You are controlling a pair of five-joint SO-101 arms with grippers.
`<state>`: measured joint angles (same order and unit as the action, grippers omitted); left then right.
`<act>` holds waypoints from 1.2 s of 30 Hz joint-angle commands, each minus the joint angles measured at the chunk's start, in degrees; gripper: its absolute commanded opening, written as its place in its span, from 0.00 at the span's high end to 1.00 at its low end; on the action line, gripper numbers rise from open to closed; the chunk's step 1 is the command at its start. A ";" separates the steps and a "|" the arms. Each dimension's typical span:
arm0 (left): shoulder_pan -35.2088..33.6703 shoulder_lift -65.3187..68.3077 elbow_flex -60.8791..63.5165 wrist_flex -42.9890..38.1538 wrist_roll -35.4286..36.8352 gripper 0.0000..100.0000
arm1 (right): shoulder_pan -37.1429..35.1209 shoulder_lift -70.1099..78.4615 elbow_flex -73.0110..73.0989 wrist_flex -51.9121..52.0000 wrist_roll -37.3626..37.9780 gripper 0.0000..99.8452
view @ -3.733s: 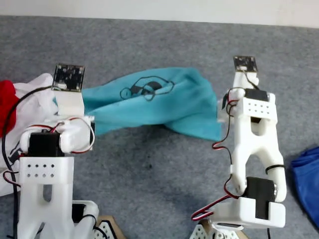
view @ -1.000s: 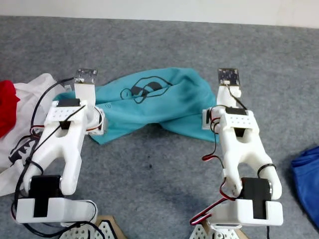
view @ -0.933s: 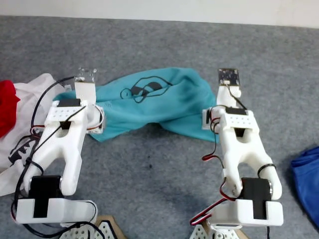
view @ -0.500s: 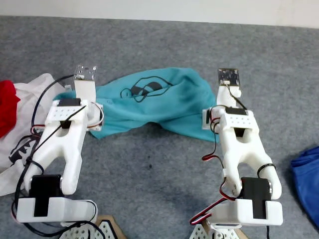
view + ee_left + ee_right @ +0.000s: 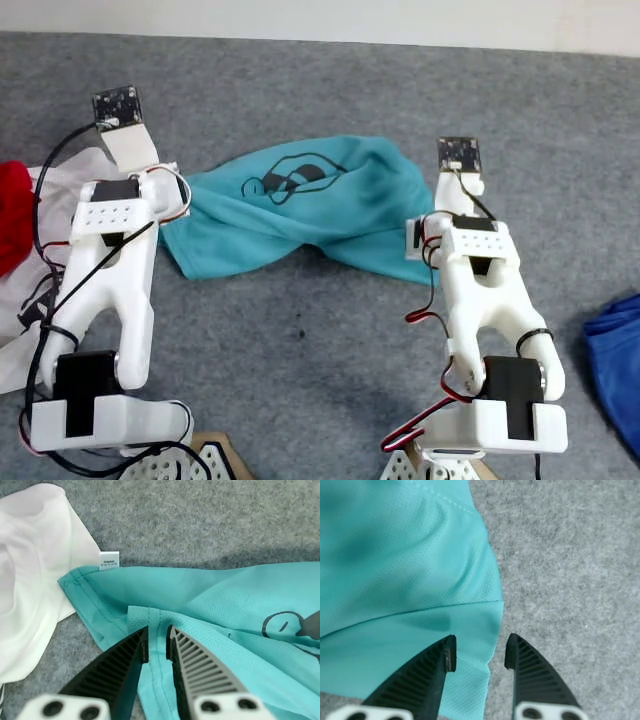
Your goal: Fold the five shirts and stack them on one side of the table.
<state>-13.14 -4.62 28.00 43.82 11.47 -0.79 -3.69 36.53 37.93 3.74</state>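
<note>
left gripper (image 5: 157,632): mine, clenched on a raised fold of the teal shirt (image 5: 300,210), near its hem corner; only a sliver of gap between the fingers.
right gripper (image 5: 479,652): mine, released, jaws apart. One finger sits over the teal shirt's other end, the other over bare table (image 5: 300,340). Holding nothing.
teal shirt: spread crumpled across the table between my two arms, dark line graphic facing up.
white shirt (image 5: 30,555): beside the teal hem corner, touching it; white tag (image 5: 109,561) at that junction.
red shirt (image 5: 10,210): at the table's left edge, against the white one.
blue shirt (image 5: 615,365): right edge, well apart from the teal.
</note>
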 commanded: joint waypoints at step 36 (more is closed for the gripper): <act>3.74 -15.16 14.46 6.51 -5.63 0.78 | -0.13 -2.77 -0.22 -0.84 -0.09 0.83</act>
<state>-10.95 -18.42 41.36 53.76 6.37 -0.79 -3.69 36.53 37.93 3.74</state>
